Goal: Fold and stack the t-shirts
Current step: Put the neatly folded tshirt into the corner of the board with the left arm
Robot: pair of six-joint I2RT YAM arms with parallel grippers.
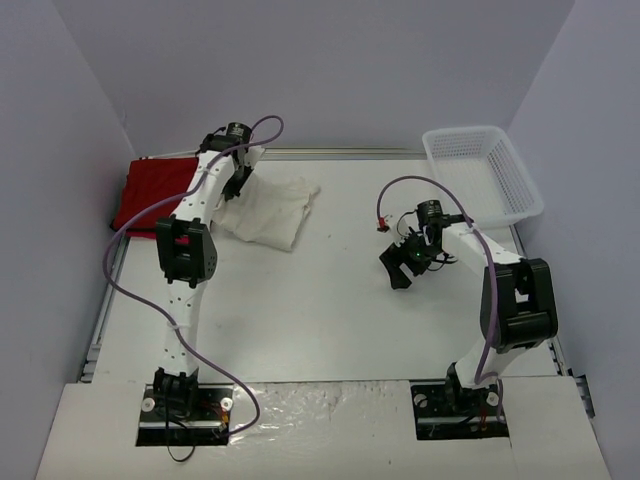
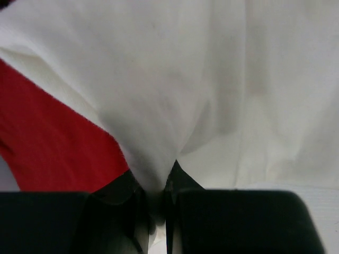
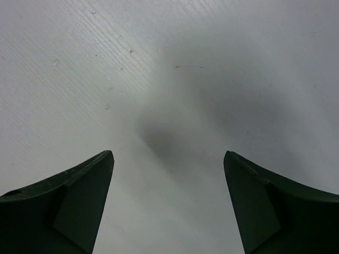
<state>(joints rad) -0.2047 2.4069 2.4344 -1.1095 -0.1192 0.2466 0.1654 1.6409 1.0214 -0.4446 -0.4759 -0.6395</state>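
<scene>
A folded cream-white t-shirt lies at the back of the table, left of centre. My left gripper is at its left edge and is shut on a pinch of the white cloth, which fills most of the left wrist view. Red t-shirts lie as a flat bundle at the far left, beside the white one; their red cloth shows at the left of the wrist view. My right gripper hangs open over bare table right of centre, with nothing between its fingers.
A white plastic mesh basket stands at the back right corner. Grey walls close in the table on three sides. Purple cables loop off both arms. A raised white ledge carries the arm bases at the near edge.
</scene>
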